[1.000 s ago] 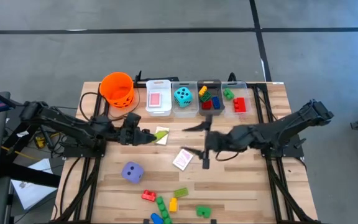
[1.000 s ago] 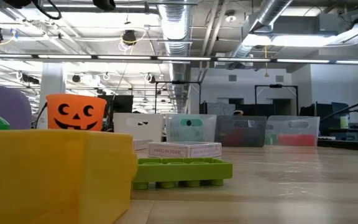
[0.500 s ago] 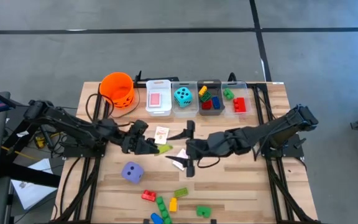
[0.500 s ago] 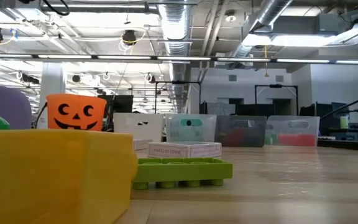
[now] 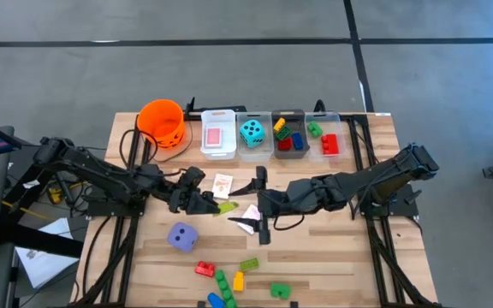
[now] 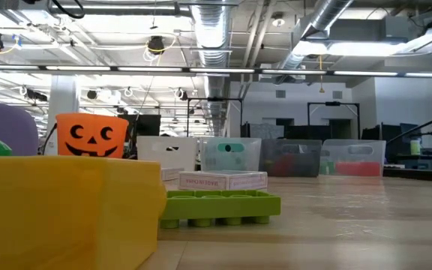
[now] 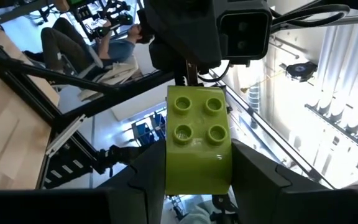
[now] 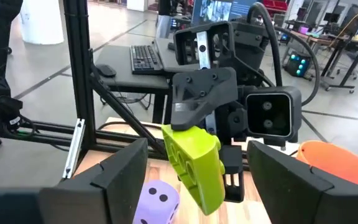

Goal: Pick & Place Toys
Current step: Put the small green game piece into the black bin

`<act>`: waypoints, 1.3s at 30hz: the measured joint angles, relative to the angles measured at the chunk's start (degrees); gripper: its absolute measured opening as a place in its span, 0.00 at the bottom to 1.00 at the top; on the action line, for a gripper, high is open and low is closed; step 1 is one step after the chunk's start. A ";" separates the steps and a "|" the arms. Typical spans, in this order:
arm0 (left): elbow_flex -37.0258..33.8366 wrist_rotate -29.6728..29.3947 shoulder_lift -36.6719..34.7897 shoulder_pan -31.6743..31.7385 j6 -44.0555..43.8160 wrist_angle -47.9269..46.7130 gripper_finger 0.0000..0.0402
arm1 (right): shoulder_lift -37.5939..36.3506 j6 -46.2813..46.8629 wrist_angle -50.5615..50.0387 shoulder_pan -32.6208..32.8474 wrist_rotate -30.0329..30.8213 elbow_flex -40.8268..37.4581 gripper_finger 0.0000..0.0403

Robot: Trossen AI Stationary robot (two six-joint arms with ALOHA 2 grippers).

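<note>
Wooden table (image 5: 332,257), mid-frame: left gripper (image 5: 215,205) pinches a green brick (image 7: 198,140), held out between the right gripper's (image 5: 259,205) open, empty jaws. Probably light, stiff, slick; grip its flat sides.

This looks like a robotics lab in an industrial hall. Bare silver ventilation ducts (image 6: 223,30) run under the high ceiling, and beyond the right gripper's fingers stands a dark desk with a black keyboard (image 8: 145,59) and monitors.
</note>
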 joint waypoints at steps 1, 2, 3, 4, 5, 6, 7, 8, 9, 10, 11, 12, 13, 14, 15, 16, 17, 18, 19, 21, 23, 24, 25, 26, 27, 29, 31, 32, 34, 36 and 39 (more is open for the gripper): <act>-0.02 -0.04 0.00 0.00 0.00 -0.02 0.34 | 0.00 0.00 0.07 0.00 0.00 0.00 0.67; -0.02 -0.17 0.00 0.00 0.00 -0.02 0.34 | 0.00 0.06 0.04 0.00 0.00 0.00 0.67; -0.02 -0.20 0.00 0.00 0.00 0.00 0.34 | 0.00 0.11 0.01 0.00 0.00 0.00 0.67; -0.02 -0.22 0.00 0.00 0.00 0.00 0.34 | 0.00 0.09 0.04 -0.02 0.00 0.00 0.67; -0.02 -0.24 0.00 0.00 0.04 0.00 0.34 | 0.00 0.09 0.06 -0.02 0.00 0.00 0.67; -0.02 -0.33 0.00 0.00 0.20 0.00 0.34 | 0.00 0.09 0.06 -0.02 0.00 0.00 0.67; -0.02 -0.75 0.00 0.00 0.22 0.00 0.34 | 0.00 0.11 0.06 -0.02 0.00 0.00 0.67; -0.02 -1.32 0.00 0.00 0.24 -0.02 0.34 | 0.00 0.09 0.04 -0.02 0.00 0.00 0.67; -0.02 -1.81 0.00 0.00 0.24 -0.02 0.34 | 0.00 0.11 0.04 -0.02 -0.02 0.00 0.67; -0.02 -2.14 0.00 0.02 0.24 0.00 0.34 | 0.00 0.10 0.06 -0.02 -0.01 0.00 0.67; -0.02 -2.19 0.00 0.02 0.24 0.00 0.34 | 0.00 0.09 0.06 -0.02 -0.02 0.00 0.67; -0.02 -2.34 0.00 0.04 0.24 0.00 0.34 | 0.00 0.09 0.05 -0.02 -0.02 0.00 0.67; -0.04 -2.82 0.00 0.04 0.24 0.00 0.34 | 0.00 0.10 0.04 -0.05 -0.02 0.00 0.67; -0.04 -3.16 0.00 0.04 0.24 0.00 0.34 | 0.00 0.10 0.04 -0.09 -0.02 0.00 0.67; -0.04 -3.22 0.00 0.04 0.24 0.00 0.34 | 0.00 0.09 0.06 -0.11 -0.02 0.00 0.67; -0.04 -3.30 0.00 0.04 0.24 0.00 0.34 | 0.00 0.09 0.06 -0.11 -0.02 0.00 0.67; -0.04 -3.58 0.00 0.04 0.24 -0.01 0.34 | 0.00 0.11 0.06 -0.11 -0.02 0.00 0.67; -0.04 -3.93 0.00 0.04 0.24 -0.01 0.34 | 0.00 0.11 0.04 -0.11 -0.02 0.00 0.67; -0.04 -4.28 0.00 0.04 0.24 0.00 0.34 | 0.00 0.11 0.04 -0.11 -0.02 0.00 0.66; -0.04 -4.64 0.00 0.04 0.24 0.00 0.34 | 0.00 0.11 -0.05 -0.11 -0.19 0.00 0.64; -0.07 -5.11 0.00 0.04 0.24 -0.08 0.34 | 0.00 0.11 -0.28 -0.12 -0.69 0.00 0.60; -0.07 -5.66 0.00 0.00 0.24 -0.07 0.34 | -0.02 0.11 -0.39 -0.17 -0.98 0.00 0.57; -0.07 -5.70 0.00 0.00 0.24 -0.08 0.34 | -0.03 0.13 -0.59 -0.19 -1.05 0.00 0.55; -0.07 -5.72 0.00 0.00 0.24 -0.20 0.34 | -0.04 0.13 -0.92 -0.20 -1.01 0.00 0.52; -0.09 -5.86 0.00 0.00 0.24 -0.28 0.34 | -0.07 0.11 -1.19 -0.20 -1.01 0.00 0.49; -0.11 -6.16 0.00 0.00 0.24 -0.33 0.34 | -0.08 0.11 -1.38 -0.22 -0.82 0.00 0.42; -0.11 -6.44 0.00 -0.02 0.24 -0.31 0.34 | -0.09 0.11 -1.38 -0.25 -0.79 0.00 0.35; -0.11 -6.70 0.00 -0.04 0.24 -0.31 0.34 | -0.11 0.11 -1.41 -0.26 -0.68 0.00 0.32; -0.13 -6.70 0.00 -0.06 0.21 -0.28 0.34 | -0.14 0.09 -1.48 -0.26 -0.69 0.00 0.25; -0.13 -6.67 0.00 -0.07 0.17 -0.20 0.34 | -0.22 0.06 -1.58 -0.17 -0.88 0.00 0.19; -0.15 -6.65 -0.02 -0.11 0.00 -0.17 0.34 | -0.22 -0.13 -1.59 -0.11 -1.03 0.00 0.14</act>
